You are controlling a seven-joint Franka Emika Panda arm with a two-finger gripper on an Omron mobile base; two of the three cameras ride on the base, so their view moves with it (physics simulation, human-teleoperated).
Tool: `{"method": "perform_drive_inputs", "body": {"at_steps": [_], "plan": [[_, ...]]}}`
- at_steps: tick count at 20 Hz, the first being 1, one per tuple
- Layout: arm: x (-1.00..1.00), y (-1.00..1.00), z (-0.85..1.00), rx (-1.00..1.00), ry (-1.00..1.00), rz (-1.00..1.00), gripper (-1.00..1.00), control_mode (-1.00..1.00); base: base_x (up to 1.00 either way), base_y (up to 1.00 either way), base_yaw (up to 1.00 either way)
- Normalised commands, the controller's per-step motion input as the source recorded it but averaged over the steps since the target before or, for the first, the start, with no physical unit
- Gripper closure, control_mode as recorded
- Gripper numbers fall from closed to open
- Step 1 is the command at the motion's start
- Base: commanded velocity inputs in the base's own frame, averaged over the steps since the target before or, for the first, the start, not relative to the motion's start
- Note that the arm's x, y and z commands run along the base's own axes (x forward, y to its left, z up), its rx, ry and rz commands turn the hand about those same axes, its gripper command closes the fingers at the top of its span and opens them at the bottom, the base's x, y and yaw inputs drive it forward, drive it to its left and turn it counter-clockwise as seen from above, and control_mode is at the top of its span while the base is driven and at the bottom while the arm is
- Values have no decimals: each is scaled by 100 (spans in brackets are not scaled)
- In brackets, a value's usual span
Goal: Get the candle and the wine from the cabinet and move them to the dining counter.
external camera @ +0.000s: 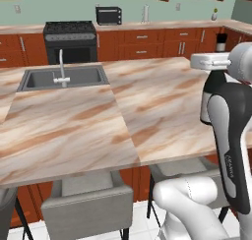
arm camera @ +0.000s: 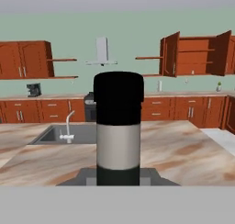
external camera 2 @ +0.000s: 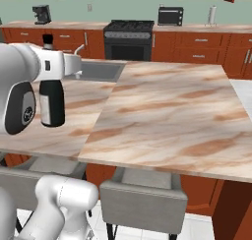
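Wine bottle [external camera 2: 51, 104] upright, dark glass, pale label, black cap; it hangs over the marble tabletop [external camera 2: 167, 111] of the dining island, near its stool-side edge. Fingers [external camera 2: 49, 67] closed tight on the bottle's neck, carrying it. Sink [external camera: 64, 78] set farther along the tabletop. Wall cabinet [arm camera: 195, 53] stands open against the green wall beyond.

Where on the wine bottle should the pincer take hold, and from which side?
Hold the wine at its slim black neck, coming in level from the side, as the pincer does now. The bottle stands upright over the dining counter; the neck is narrow enough for the jaws, and the wider body hangs below, likely steadying it.
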Motion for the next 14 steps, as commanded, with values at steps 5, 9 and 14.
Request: {"method": "perform_drive_inputs", "body": {"at_steps": [5,9,14], "plan": [[89,-4,-42,-1,1,27,100,-100,0,0,0],[86,-19,-68,-2,0,41,100,-100,0,0,0],[59,-19,-59,0,-1,41,100,-100,0,0,0]]}}
